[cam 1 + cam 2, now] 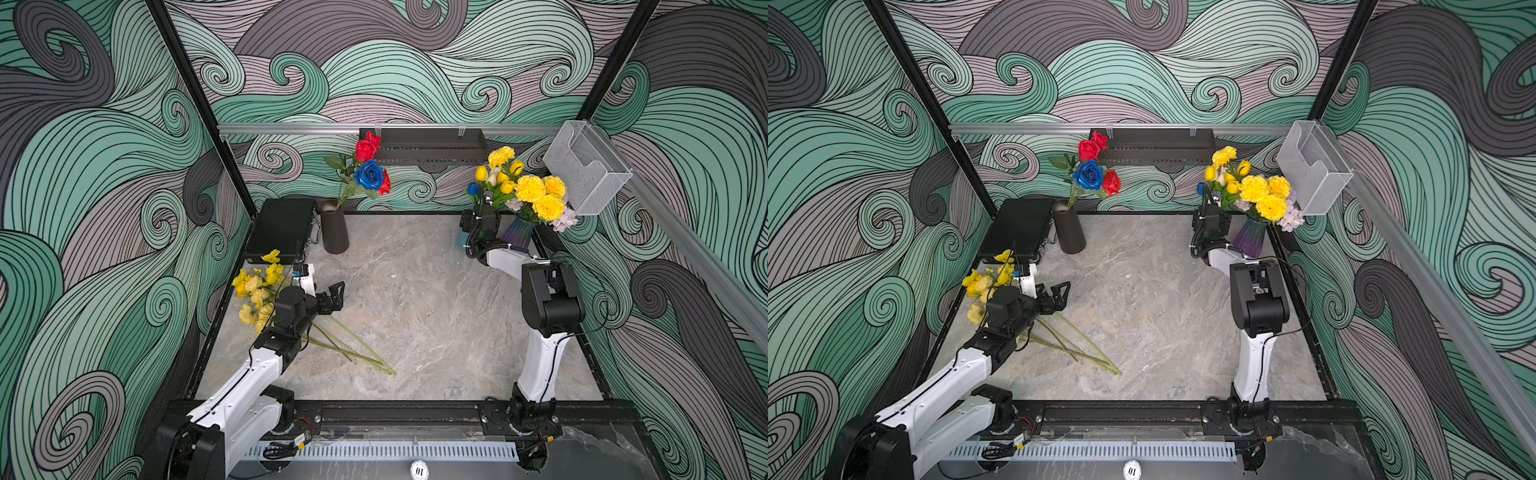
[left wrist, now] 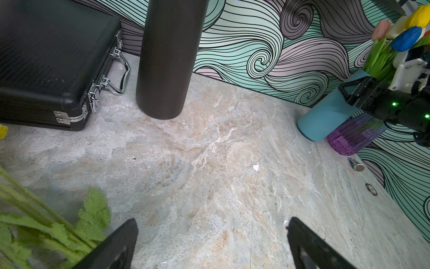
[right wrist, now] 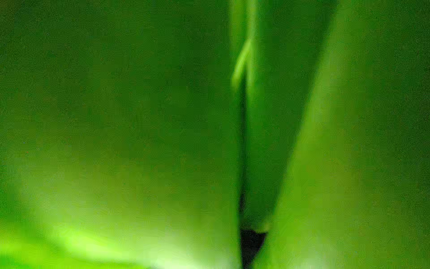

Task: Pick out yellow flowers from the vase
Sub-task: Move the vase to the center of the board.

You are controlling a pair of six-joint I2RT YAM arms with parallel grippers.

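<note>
Several yellow flowers lie on the table at the left, their long green stems fanning toward the middle. My left gripper hovers open well above the table with nothing between its fingers. At the back right, yellow tulips stand in a blue vase with blue, pink and white ones. Beside it, yellow carnations fill a purple vase. My right gripper is closed around the blue vase near its rim. Green leaves fill the right wrist view and hide its jaws.
A black vase with red and blue roses stands at the back left beside a black case. A wire basket hangs on the right wall and a black shelf on the back wall.
</note>
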